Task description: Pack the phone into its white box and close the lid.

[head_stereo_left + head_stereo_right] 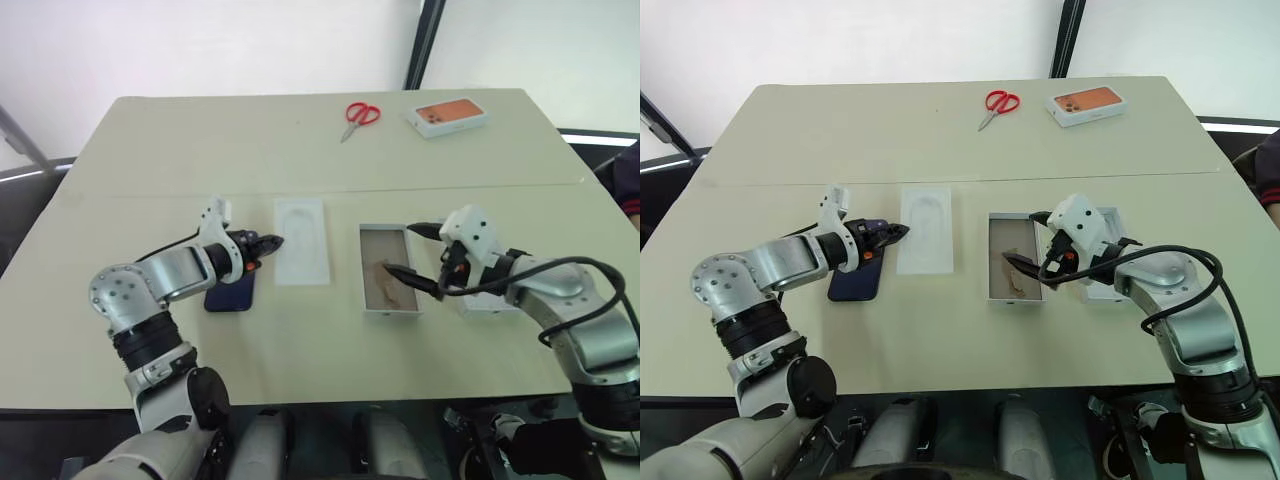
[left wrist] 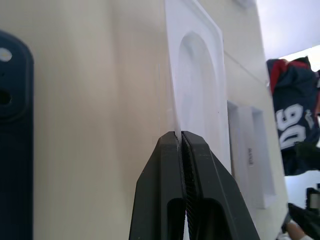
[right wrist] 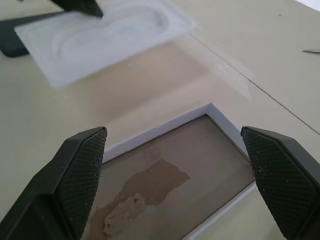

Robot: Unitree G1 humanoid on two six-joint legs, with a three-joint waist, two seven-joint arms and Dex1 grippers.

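Observation:
The phone (image 1: pixel 231 294), dark navy, lies flat on the table, partly under my left forearm. Just right of it is a white insert (image 1: pixel 301 240) with an oval recess. My left gripper (image 2: pixel 181 135) is shut on the insert's near-left edge, and the whole insert is held clear of the table. The white box (image 1: pixel 387 270), with a brownish floor, sits open at the centre. My right gripper (image 1: pixel 402 250) hangs open over the box's right side with nothing between its fingers (image 3: pixel 75 170). The lid (image 2: pixel 250 150) lies white side up to the right of the box, mostly hidden under my right arm.
Red scissors (image 1: pixel 360 114) and a white box with an orange phone picture (image 1: pixel 447 116) lie at the table's far edge. A person in a dark jersey (image 2: pixel 292 125) stands beyond the table's right side. A seam (image 1: pixel 330 190) crosses the tabletop behind the objects.

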